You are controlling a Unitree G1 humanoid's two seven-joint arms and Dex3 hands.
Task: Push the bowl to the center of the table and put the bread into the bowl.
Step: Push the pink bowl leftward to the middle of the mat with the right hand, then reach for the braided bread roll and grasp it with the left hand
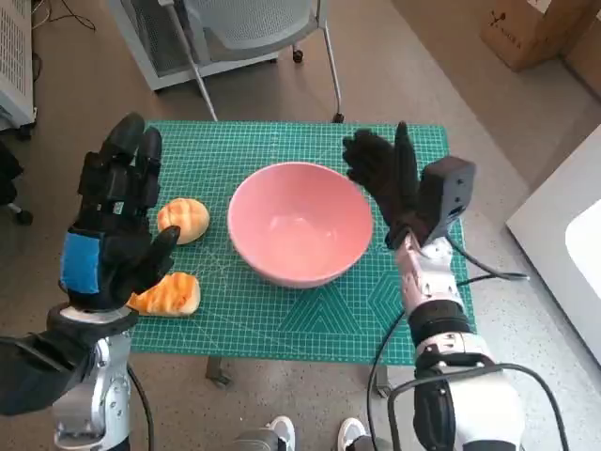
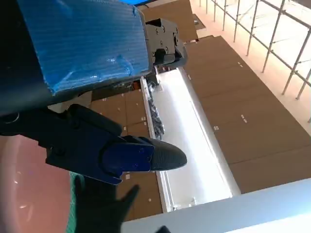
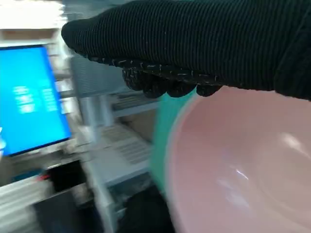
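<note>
Round pink plastic bowl (image 1: 300, 235) near the middle of the green cutting-mat tabletop (image 1: 385, 291), empty. Two golden-brown bread rolls (image 1: 183, 220) left of the bowl, one partly under the left hand (image 1: 113, 235). Left hand raised, fingers spread, holding nothing. Gloved right hand (image 1: 385, 174) just beside the bowl's right rim, fingers extended and apart, grasping nothing.

- L hand (image 1: 117, 221): raised, fingers spread & pointing away from robot, blue-taped back facing up, holding nothing.
- R hand (image 1: 385, 174): gloved, fingers apart, holding nothing, forearm angled up from below.
</note>
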